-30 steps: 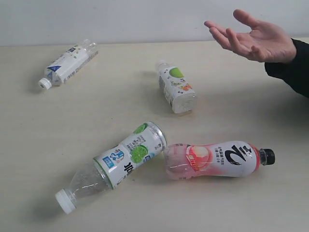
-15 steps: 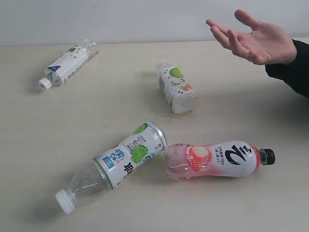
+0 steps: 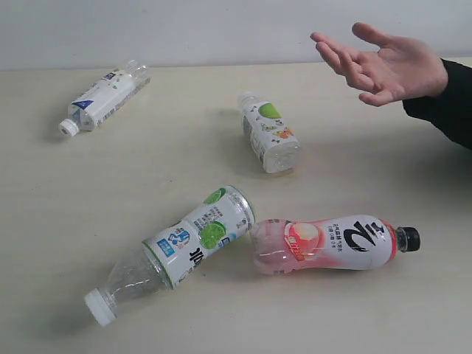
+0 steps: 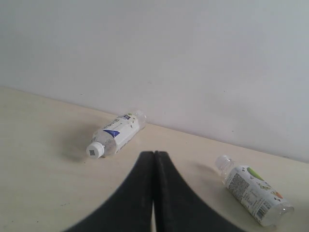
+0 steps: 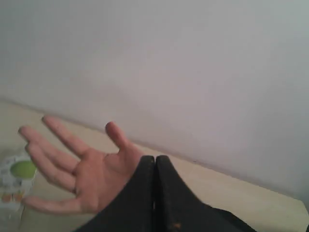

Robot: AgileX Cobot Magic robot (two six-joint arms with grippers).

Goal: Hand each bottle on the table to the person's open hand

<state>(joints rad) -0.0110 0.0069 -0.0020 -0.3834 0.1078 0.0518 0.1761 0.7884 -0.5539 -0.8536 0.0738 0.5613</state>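
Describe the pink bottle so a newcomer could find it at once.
On the beige table, two bottles lie base to base lowest in the exterior view. The pink bottle is the right one, beside the lime bottle. It alone has a black cap and a pink tint.

The exterior camera stands at the near side of the worktop (image 3: 88, 184), raised and tilted down, facing the pale wall (image 3: 184, 29) at the far edge; it takes in the widest stretch. The left wrist camera sits low, looking out over the left gripper (image 4: 154, 153), jaws pressed together, toward that wall. The right wrist camera looks likewise over the right gripper (image 5: 155, 157), close to the person's open hand (image 5: 82, 174), which is softly blurred and also shows in the exterior view. All three views share the small white bottle with green fruit (image 3: 269, 134). The exterior and left wrist views share the white-blue labelled bottle (image 4: 117, 134).
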